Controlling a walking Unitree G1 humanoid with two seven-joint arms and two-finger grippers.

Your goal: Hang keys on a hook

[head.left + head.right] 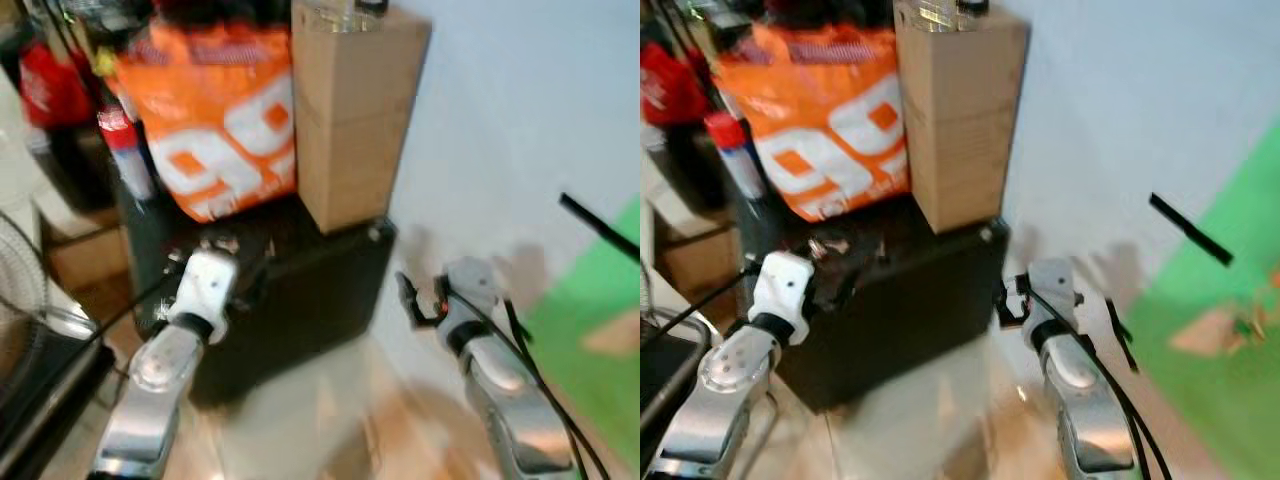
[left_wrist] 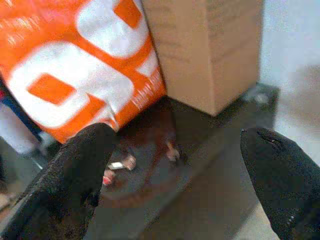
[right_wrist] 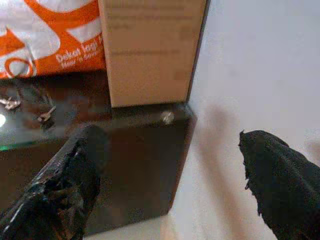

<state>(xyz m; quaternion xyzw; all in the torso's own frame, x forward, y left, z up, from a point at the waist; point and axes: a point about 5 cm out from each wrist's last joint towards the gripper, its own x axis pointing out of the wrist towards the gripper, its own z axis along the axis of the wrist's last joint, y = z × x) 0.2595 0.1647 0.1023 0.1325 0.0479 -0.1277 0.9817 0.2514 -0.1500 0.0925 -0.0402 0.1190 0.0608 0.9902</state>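
Black fingers of the left claw (image 2: 177, 142) spread wide and holding nothing, poised over the glossy top of a dark cabinet (image 1: 310, 290) and aimed at the keys (image 2: 120, 164). Keys lying flat and loose on that top, in two small glinting clusters close together, just in front of an orange bag (image 1: 225, 125) and near a cardboard box (image 1: 350, 110). Right claw (image 3: 170, 137) equally wide and empty, held off the cabinet's corner, close to the white wall (image 1: 500, 120). On that wall, farther right, a thin black bar (image 1: 600, 227), purpose impossible to tell.

Likely at the reaching stage, with no grasp made yet. Plenty to go wrong from here. Could skid the keys across the slick top instead of lifting them, given so little height to pinch. Could push them back under the sagging bag and out of reach. Could catch one cluster alone and leave the other behind, or drag it over the edge to the floor. Could snag the bag's plastic along with the metal. Blurred head views hint at a body in motion, so risks closing short or wide of the mark. Could also scrape the right claw against the wall.
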